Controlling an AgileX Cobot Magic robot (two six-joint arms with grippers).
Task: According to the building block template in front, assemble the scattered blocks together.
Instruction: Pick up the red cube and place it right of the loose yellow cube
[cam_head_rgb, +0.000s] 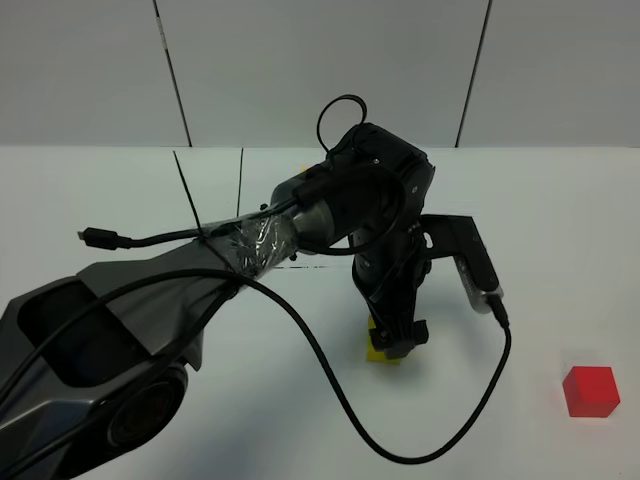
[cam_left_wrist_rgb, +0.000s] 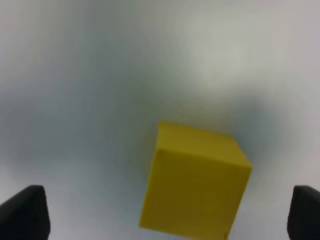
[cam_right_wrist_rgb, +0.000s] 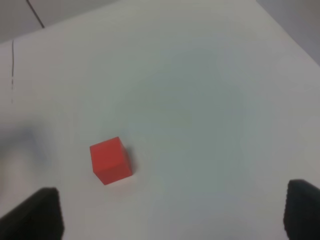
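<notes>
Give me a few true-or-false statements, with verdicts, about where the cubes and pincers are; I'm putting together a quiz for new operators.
1. The left pincer is clamped on the yellow cube. False: its jaws stand wide, clear of the cube.
2. The red cube rests on the table, apart from the yellow cube. True.
3. The right pincer holds the red cube. False: it is open and empty; the cube lies on the table.
4. In the high view the red cube is right of the yellow cube. True.
</notes>
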